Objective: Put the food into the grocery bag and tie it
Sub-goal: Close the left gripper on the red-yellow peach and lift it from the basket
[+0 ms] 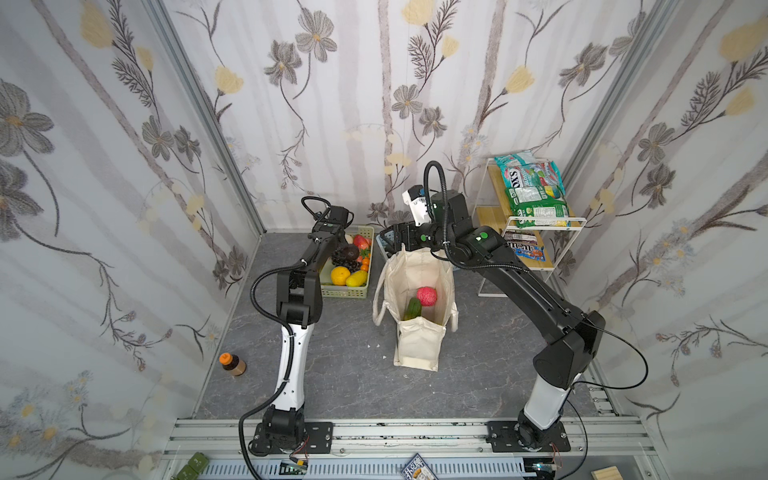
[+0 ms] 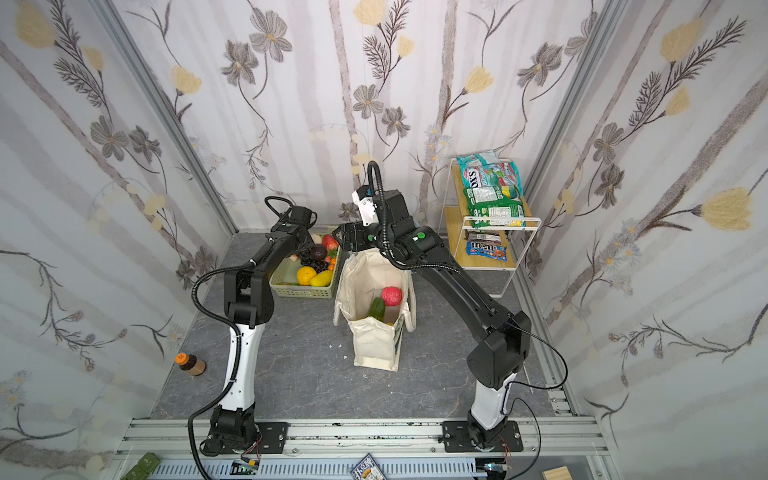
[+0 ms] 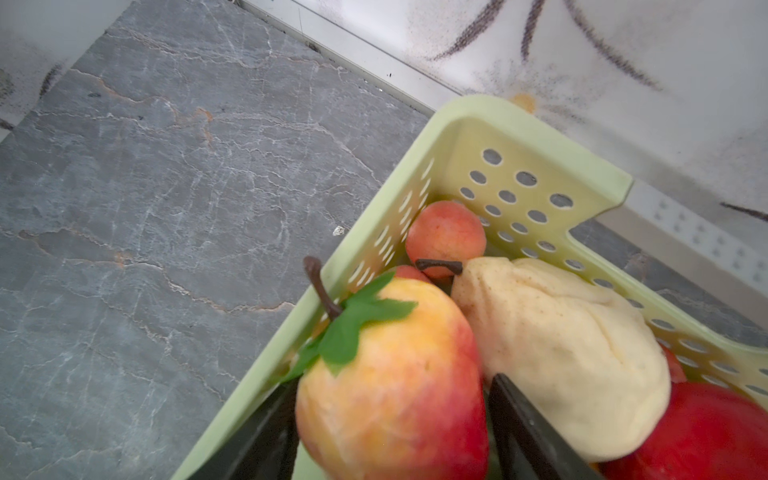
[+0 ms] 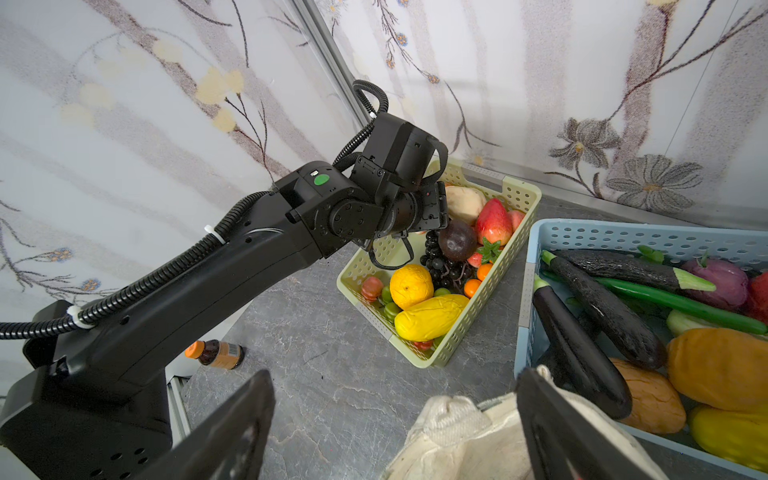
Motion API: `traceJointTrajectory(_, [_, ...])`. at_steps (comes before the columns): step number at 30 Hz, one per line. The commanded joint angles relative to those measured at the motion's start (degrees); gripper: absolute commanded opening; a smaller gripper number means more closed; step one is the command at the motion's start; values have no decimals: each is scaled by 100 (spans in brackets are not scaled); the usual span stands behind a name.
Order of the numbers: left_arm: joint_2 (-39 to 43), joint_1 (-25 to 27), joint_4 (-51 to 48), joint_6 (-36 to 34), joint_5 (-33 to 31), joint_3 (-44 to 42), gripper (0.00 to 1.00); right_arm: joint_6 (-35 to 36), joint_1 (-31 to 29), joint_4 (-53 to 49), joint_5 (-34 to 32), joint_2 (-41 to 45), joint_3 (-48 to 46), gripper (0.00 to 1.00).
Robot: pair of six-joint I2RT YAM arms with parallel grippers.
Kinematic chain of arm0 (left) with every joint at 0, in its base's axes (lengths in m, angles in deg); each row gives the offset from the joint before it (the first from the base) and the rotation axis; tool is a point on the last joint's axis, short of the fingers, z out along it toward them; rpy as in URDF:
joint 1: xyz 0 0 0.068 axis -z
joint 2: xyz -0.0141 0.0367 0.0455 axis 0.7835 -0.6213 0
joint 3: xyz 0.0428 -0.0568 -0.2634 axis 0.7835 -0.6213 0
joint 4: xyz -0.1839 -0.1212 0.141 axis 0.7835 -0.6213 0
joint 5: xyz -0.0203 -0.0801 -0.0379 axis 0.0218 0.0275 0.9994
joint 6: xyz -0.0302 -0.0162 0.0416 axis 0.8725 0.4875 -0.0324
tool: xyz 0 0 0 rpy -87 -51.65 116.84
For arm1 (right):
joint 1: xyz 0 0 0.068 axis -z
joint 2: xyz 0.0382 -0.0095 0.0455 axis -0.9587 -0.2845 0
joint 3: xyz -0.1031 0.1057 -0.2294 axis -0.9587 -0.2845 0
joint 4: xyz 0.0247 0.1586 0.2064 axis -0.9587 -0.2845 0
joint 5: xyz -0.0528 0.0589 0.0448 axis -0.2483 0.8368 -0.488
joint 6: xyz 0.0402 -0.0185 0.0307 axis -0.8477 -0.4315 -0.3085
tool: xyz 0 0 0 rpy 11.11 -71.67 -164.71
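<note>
The grocery bag (image 1: pixel 417 345) stood open mid-table holding 2 items, a red fruit (image 1: pixel 427 296) and a green one (image 1: pixel 413 308). Left to do: fruit in the pale green basket (image 1: pixel 345 293), vegetables in the blue basket (image 4: pixel 582 232), shelf (image 1: pixel 544 220) packets, handles (image 1: pixel 376 307) untied. The left gripper (image 3: pixel 392 384) straddled a red-yellow fruit (image 3: pixel 399 424); whether it gripped could not be told. The right gripper (image 4: pixel 395 376) gaped wide, empty, at the bag's rim. 1 blue packet (image 1: pixel 528 252) read "m&m's"; a teal packet (image 1: pixel 525 176) showed "OX'S".

teal packet (image 1: pixel 524 172): big dark letters, "OX'S" is all I can make out
blue packet (image 1: pixel 528 251): "m&m's"
green packet (image 1: pixel 538 205): print too small to read
</note>
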Motion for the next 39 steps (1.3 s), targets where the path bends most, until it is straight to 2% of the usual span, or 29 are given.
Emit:
traceJointTrajectory(1, [-42,-29,43,52,-138,57,66,59,6,186,107,55,-47,90])
traceJointTrajectory(3, [-62,-32,61,61,-96,66,61,57,6,186,99,78,-95,90])
traceJointTrajectory(8, [-5,-29,41,63,-26,49,58,66,3,182,109,142,-205,90])
traceJointTrajectory(25, [511,32,146,-102,340,-218,57,65,4,222,108,155,-291,90])
traceJointTrajectory(39, [1824,364,829,-330,597,-1554,56,187,37,68,207,170,-303,90])
